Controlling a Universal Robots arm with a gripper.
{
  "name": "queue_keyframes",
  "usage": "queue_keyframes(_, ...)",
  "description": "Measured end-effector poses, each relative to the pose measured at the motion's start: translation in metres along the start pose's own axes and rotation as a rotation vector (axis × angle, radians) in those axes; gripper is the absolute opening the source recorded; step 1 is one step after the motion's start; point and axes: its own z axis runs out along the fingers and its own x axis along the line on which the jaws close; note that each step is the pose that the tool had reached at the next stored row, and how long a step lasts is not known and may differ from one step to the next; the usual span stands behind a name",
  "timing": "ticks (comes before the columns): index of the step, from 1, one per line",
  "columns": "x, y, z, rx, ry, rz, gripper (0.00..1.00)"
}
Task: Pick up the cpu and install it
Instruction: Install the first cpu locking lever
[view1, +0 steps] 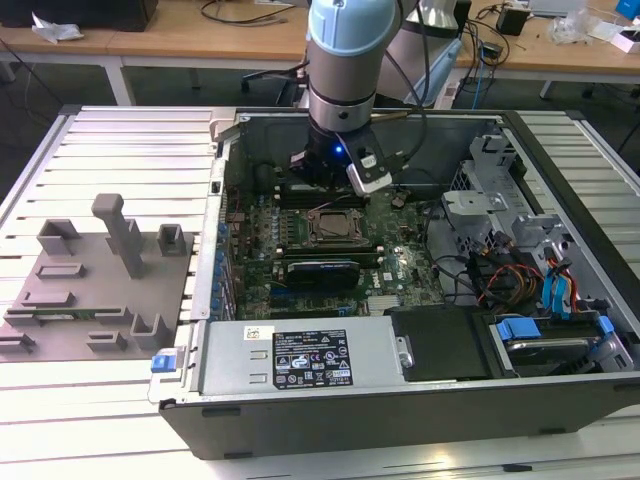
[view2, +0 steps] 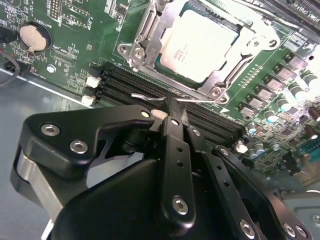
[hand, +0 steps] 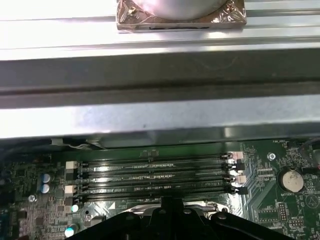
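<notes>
The cpu, a flat square chip with a silvery-white top, lies in the metal socket frame on the green motherboard. In the exterior view the cpu sits mid-board inside the open computer case. My gripper hangs above the memory slots beside the socket, apart from the chip. Its black fingers are shut together with nothing between them. In the exterior view the gripper is just behind the socket, and in the first wrist view its tips point at the slots.
Memory slots run beside the socket, with the case's metal wall behind them. A coin battery sits on the board. A grey fixture plate with blocks lies at the exterior view's left. Power supply and drive cables fill the case's front and right.
</notes>
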Motion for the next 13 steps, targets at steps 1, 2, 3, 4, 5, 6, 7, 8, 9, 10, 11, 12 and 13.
queue_keyframes(1, 0.0000, 0.0000, 0.0004, 0.0008, -0.0001, 0.000, 0.11)
queue_keyframes(2, 0.0000, -0.0001, 0.0010, 0.0023, -0.0001, 0.000, 0.11)
queue_keyframes(3, 0.0001, -0.0003, 0.0017, 0.0047, -0.0007, 0.000, 0.11)
queue_keyframes(4, 0.0001, -0.0004, 0.0022, 0.0075, -0.0017, 0.000, 0.11)
queue_keyframes(5, 0.0000, -0.0006, 0.0031, 0.0111, -0.0037, -0.001, 0.11)
queue_keyframes(6, 0.0000, -0.0007, 0.0036, 0.0131, -0.0051, -0.001, 0.11)
queue_keyframes(7, 0.0000, -0.0008, 0.0037, 0.0143, -0.0051, -0.001, 0.11)
queue_keyframes(8, 0.0000, -0.0008, 0.0037, 0.0144, -0.0051, -0.001, 0.11)
queue_keyframes(9, 0.0000, -0.0008, 0.0037, 0.0144, -0.0052, -0.001, 0.11)
queue_keyframes(10, 0.0000, -0.0008, 0.0038, 0.0144, -0.0052, -0.001, 0.11)
queue_keyframes(11, 0.0000, -0.0008, 0.0038, 0.0143, -0.0053, -0.001, 0.11)
queue_keyframes(12, 0.0000, -0.0008, 0.0038, 0.0143, -0.0053, -0.001, 0.11)
queue_keyframes(13, 0.0000, -0.0008, 0.0038, 0.0143, -0.0053, -0.001, 0.11)
